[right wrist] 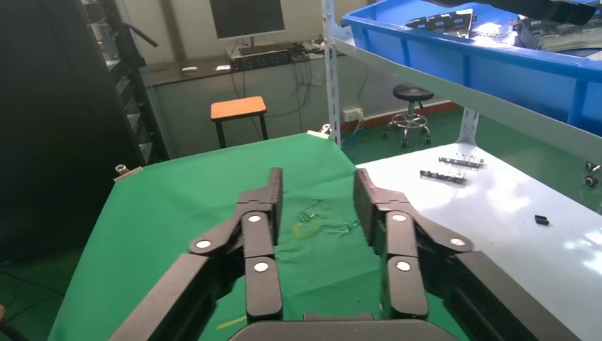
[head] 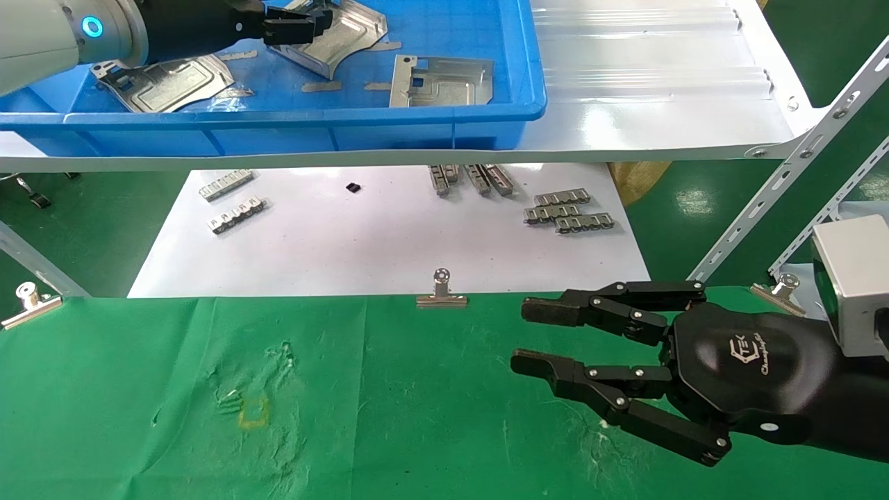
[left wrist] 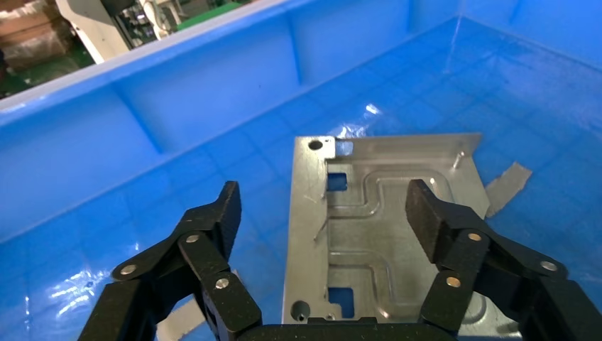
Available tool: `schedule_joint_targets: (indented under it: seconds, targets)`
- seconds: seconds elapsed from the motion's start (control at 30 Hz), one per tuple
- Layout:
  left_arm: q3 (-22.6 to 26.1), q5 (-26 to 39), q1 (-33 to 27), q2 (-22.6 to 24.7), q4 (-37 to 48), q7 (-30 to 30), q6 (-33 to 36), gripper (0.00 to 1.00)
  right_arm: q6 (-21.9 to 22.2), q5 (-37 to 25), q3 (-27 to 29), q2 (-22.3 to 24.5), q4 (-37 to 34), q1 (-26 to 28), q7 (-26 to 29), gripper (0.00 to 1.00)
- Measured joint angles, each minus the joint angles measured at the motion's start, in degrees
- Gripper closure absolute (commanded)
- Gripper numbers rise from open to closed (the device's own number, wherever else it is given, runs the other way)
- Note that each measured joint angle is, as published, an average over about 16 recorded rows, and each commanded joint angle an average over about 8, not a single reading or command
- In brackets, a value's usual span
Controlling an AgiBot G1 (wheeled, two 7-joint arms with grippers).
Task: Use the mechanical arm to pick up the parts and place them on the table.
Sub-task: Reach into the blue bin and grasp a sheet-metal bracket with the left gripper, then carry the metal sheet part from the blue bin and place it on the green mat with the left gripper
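Observation:
My left gripper [head: 321,21] is inside the blue bin [head: 278,128] on the shelf, open just above a silver stamped plate [head: 347,42]. In the left wrist view the gripper [left wrist: 323,213] has one fingertip [left wrist: 426,213] over the plate [left wrist: 376,213] and the other beyond its straight edge, over the bin floor. Two more plates lie in the bin, one at the left [head: 167,83] and one at the right [head: 444,80]. My right gripper [head: 535,337] is open and empty above the green cloth table [head: 417,417]; it also shows in the right wrist view [right wrist: 316,192].
A glossy white shelf [head: 660,90] carries the bin. A white sheet [head: 389,236] below it holds small slotted metal strips [head: 569,212]. Binder clips [head: 441,292] edge the table. A small yellow square mark [head: 253,411] sits on the wrinkled cloth. Pieces of grey tape lie in the bin.

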Motion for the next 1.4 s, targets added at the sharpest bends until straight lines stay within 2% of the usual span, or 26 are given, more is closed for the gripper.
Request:
schedule_joint_targets:
  seconds: [0.9, 1.17, 1.4]
  targets:
    - [-0.7, -1.1, 0.2, -0.1, 0.3, -1.8, -3.8, 1.0, 0.0, 0.0, 0.0, 0.0, 0.0, 0.0, 0.0, 0.0]
    - [-1.4, -2.1, -1.1, -1.7, -0.9, -0.9, 0.8, 1.0, 0.0, 0.0, 0.0, 0.0, 0.0, 0.0, 0.0, 0.0]
    - [-2.0, -3.2, -2.3, -4.3, -2.2, 0.6, 9.9, 1.0, 0.0, 0.0, 0.0, 0.0, 0.0, 0.0, 0.0, 0.0]
